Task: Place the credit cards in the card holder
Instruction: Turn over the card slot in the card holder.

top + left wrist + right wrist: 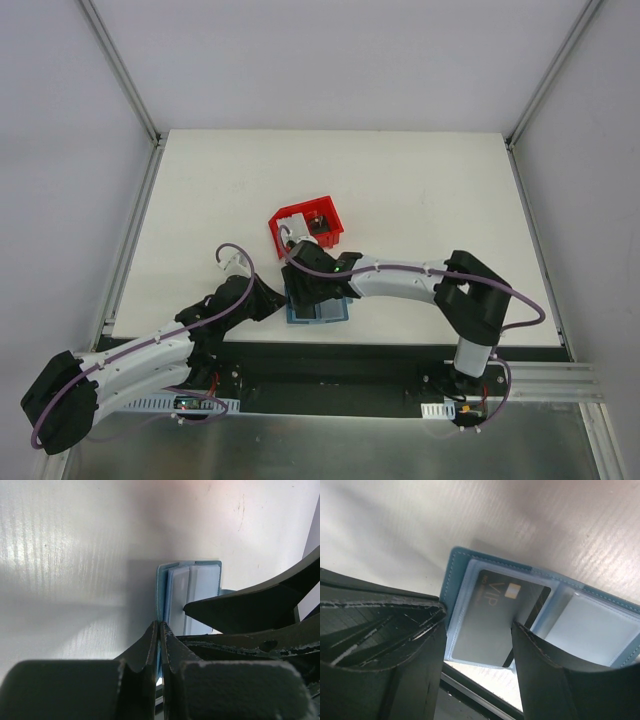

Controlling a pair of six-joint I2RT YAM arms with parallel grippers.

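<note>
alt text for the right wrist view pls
A dark grey card marked VIP sits fully inside a clear pocket of the open teal card holder, which lies on a white table. The two black fingers of the right gripper stand apart in the foreground, framing the card.

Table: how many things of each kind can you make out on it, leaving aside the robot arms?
Red bin: 1
Teal card holder: 1
Dark grey card, in a holder pocket: 1
Total: 3
What lies inside the bin is too small to tell.
</note>
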